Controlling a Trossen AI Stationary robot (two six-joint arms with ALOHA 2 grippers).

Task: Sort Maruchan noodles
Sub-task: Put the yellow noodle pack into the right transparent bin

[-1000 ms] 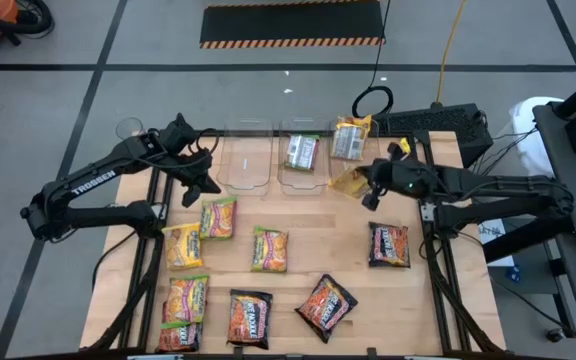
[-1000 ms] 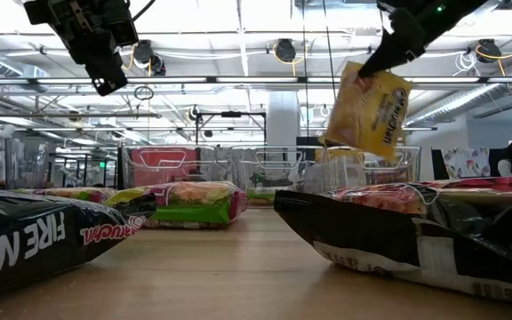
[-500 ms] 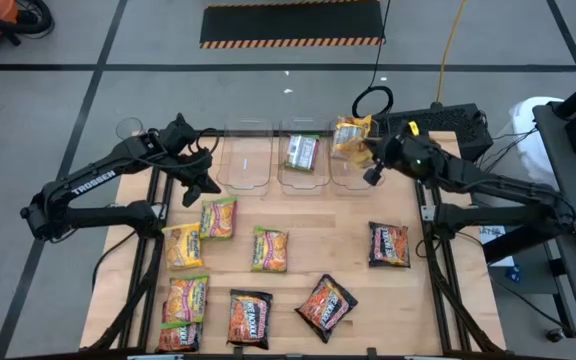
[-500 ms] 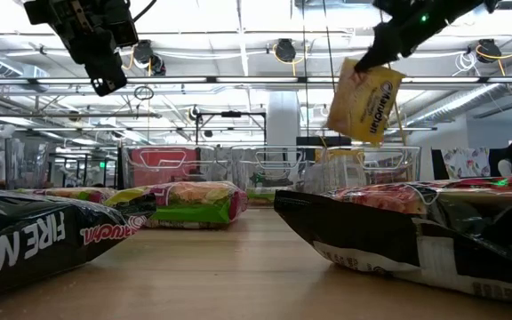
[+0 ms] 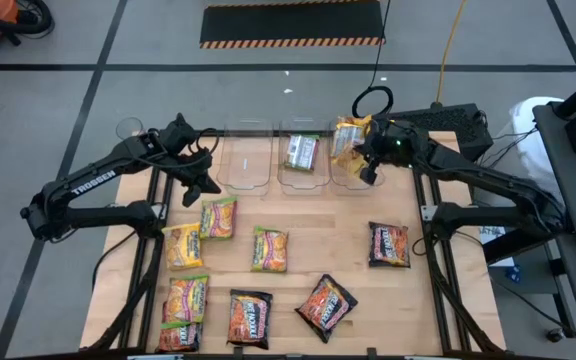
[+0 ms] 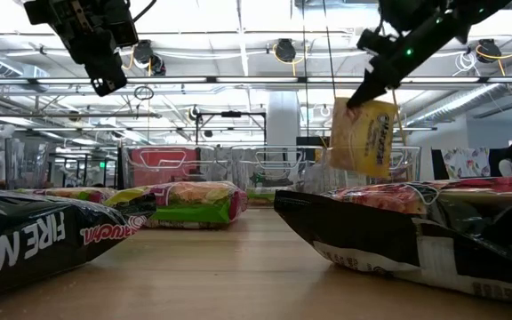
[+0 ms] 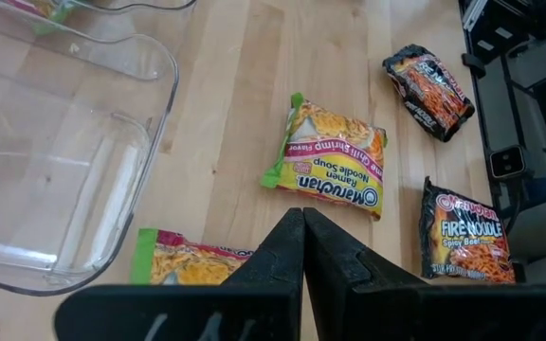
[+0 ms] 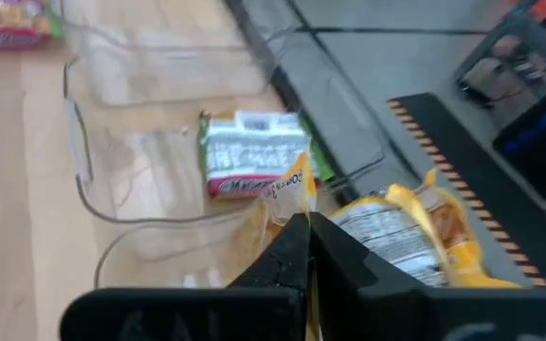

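We see the right gripper (image 6: 352, 100) clamped on a yellow packet (image 6: 363, 135) above what looks like the rightmost bin (image 5: 351, 168); released off-centre, it could catch the rim.

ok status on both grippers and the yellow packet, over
Right gripper shut on yellow crinkly noodle packet, hanging above right clear plastic bin. Left gripper shut, empty, waiting near left bin. Nothing blocking.

Three clear plastic bins (image 5: 245, 158) line the wooden table's (image 5: 348, 250) far edge, near a striped floor mat (image 5: 291, 23).
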